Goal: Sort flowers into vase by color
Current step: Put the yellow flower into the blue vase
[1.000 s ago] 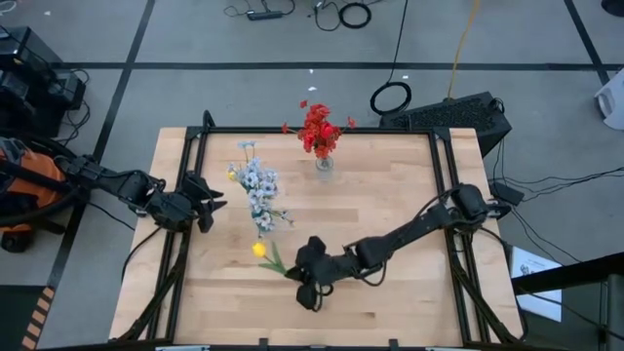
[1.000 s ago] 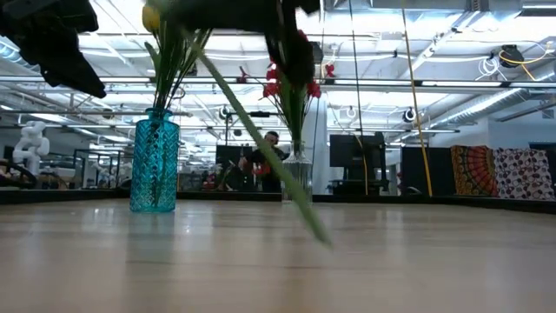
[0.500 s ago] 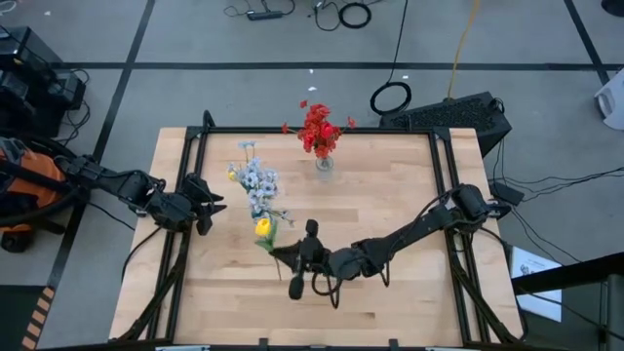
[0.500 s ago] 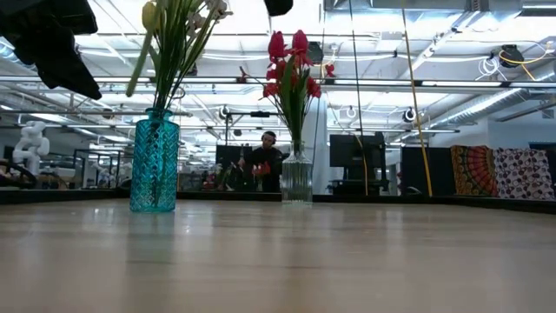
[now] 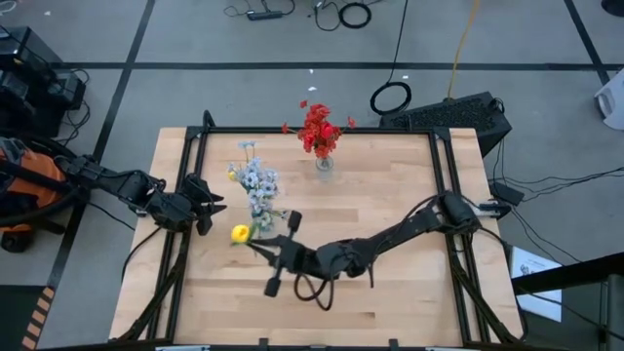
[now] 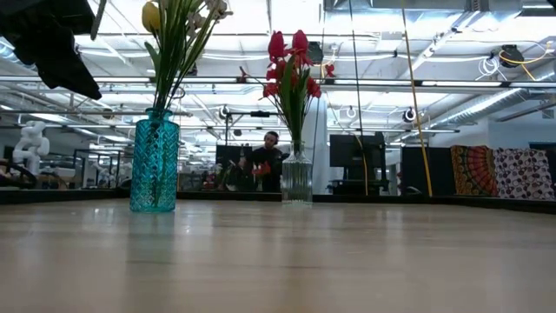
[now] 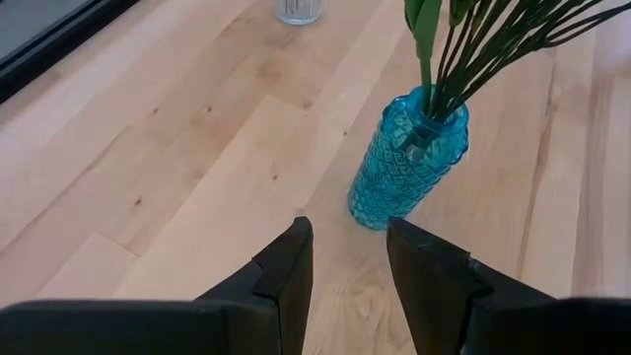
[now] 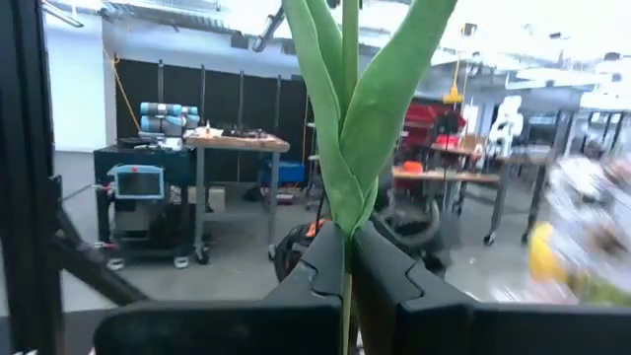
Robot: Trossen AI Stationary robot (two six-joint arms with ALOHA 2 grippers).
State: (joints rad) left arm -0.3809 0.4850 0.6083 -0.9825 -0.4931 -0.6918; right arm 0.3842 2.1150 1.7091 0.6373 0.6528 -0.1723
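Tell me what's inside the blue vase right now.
The blue vase holds a bunch of thin green stems topped by pale white blooms and a yellow bud. The patterned glass hides the stem ends, so water can't be judged.

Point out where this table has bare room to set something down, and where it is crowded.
Free: the wood right of the clear vase out to the table's right edge, and the near strip below the right gripper. Crowded: around the blue vase, between the waiting left gripper and the carried yellow flower.

no readable text, labels, brands or numbers anywhere: nothing legible on the table, vases, arms or the background gear in any view.
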